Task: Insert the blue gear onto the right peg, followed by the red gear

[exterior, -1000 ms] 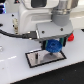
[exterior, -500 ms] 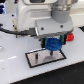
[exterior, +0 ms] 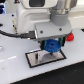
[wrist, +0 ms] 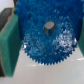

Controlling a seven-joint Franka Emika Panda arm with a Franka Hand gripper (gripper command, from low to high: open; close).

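Reaching straight down over the grey plate (exterior: 35, 59), fingers (exterior: 53, 50) clamping the blue gear (wrist: 47, 37) (held flat).

The blue gear (exterior: 52, 47), a bright blue toothed disc with a centre hole, sits tilted just above the grey plate (exterior: 35, 59) with its black border. In the wrist view the blue gear (wrist: 47, 37) fills the picture, something light grey showing in its hole. The red gear (exterior: 73, 36) lies close to the plate.
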